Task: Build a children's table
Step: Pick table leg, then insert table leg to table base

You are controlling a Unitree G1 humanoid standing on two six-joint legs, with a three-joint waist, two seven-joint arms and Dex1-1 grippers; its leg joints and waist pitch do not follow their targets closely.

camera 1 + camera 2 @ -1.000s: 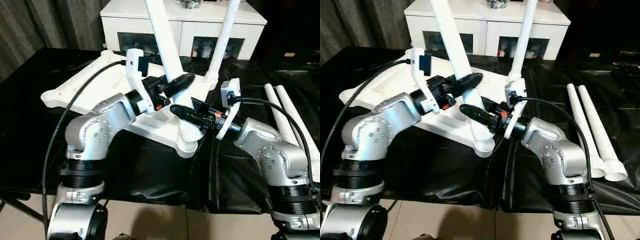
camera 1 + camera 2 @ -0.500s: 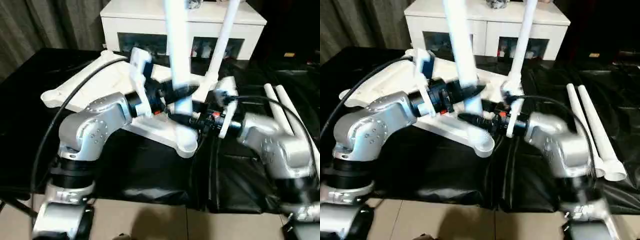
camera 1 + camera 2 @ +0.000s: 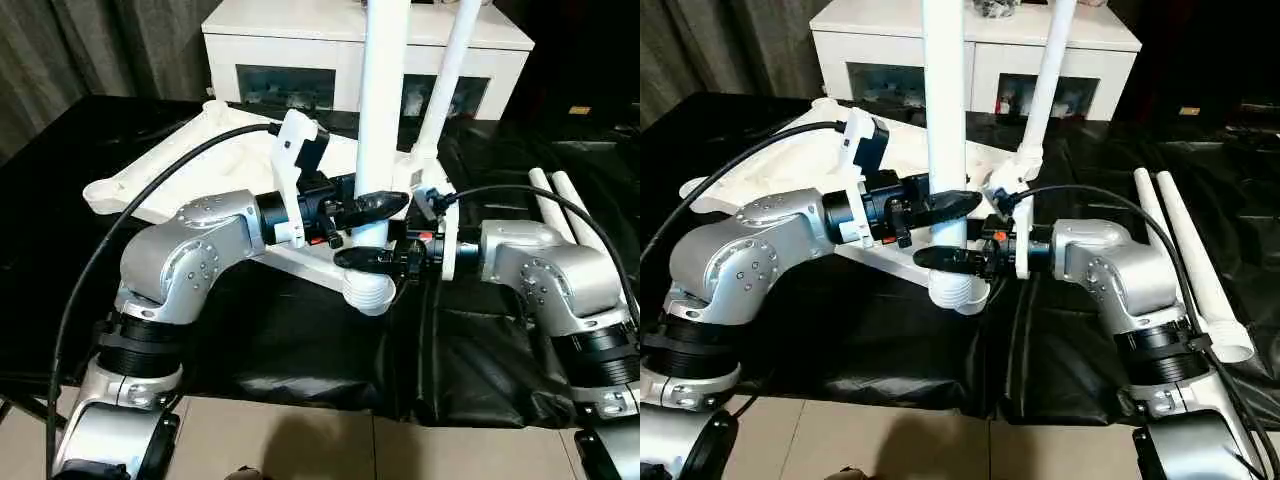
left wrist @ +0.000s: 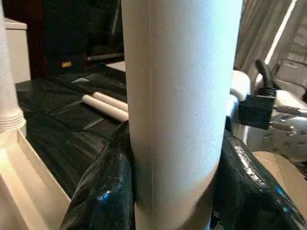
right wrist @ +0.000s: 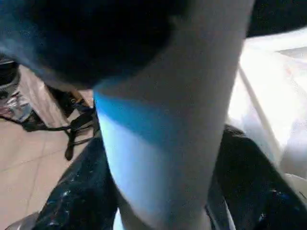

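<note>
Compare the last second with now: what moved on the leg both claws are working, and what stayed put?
The near leg, leaning left a second ago, has swung upright, clear of its corner socket. Both claws stayed clamped on it: the left claw above, the right claw below it, now level rather than angled. The top, the far leg and the two spare legs on the black cover have not moved.

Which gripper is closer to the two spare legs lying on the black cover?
The right. The right gripper reaches in from the side where the spare legs lie, clamped low on the upright leg. The left gripper grips that leg from the far side.
</note>
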